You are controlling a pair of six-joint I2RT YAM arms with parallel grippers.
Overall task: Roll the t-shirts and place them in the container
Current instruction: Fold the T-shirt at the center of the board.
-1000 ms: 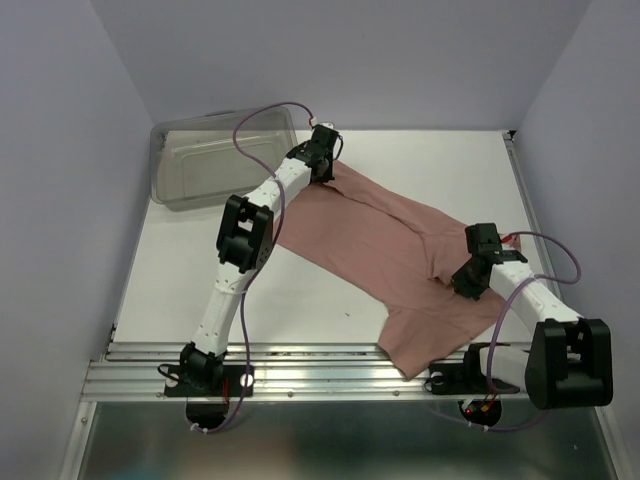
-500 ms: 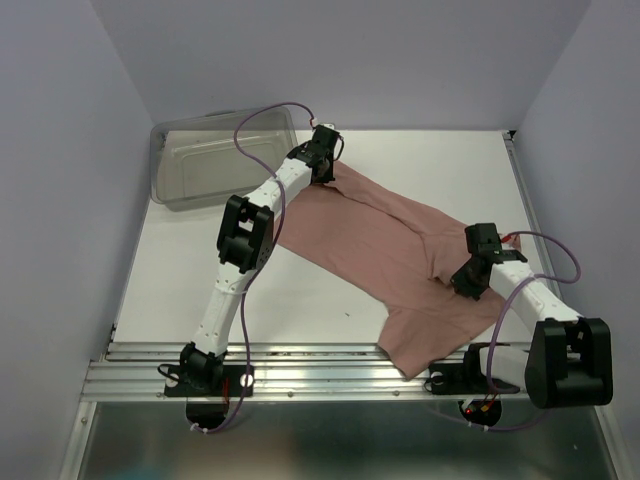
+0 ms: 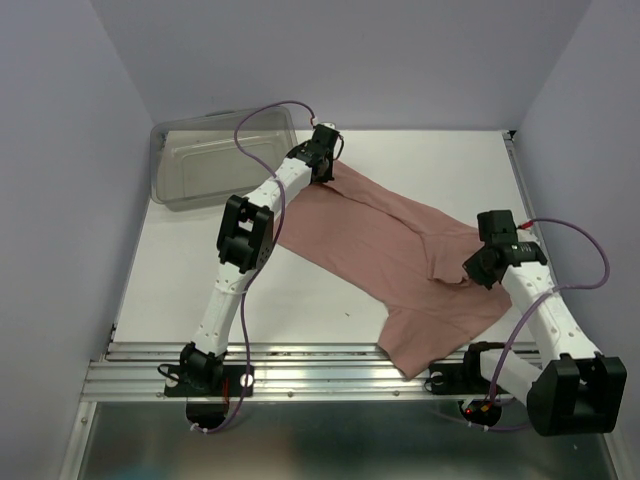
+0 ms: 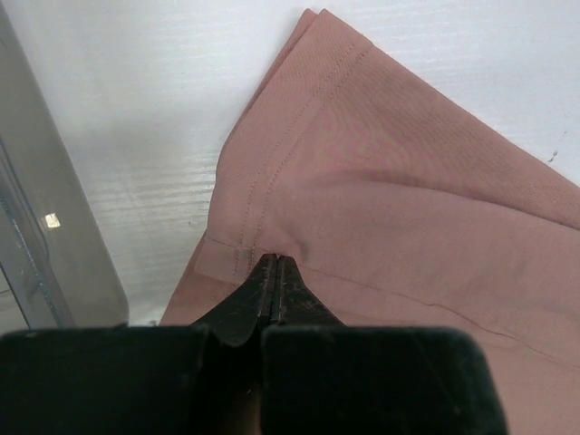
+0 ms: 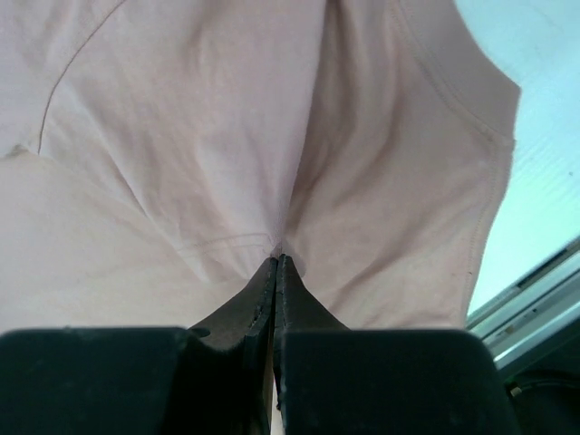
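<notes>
At the far hem, left hand [image 4: 275, 265] pinches t-shirt [image 3: 385, 240] — right hand [image 5: 276, 261] pinches mid-cloth.

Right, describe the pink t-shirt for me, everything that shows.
The t-shirt is dusty pink, a soft matte knit with stitched hems; no print shows. It lies spread but creased, diagonally across the white table, from the far middle to the near right, where its end reaches the metal rail. The left gripper is shut on its far hemmed corner. The right gripper is shut on a pinched fold near its right side, the cloth puckering there.
</notes>
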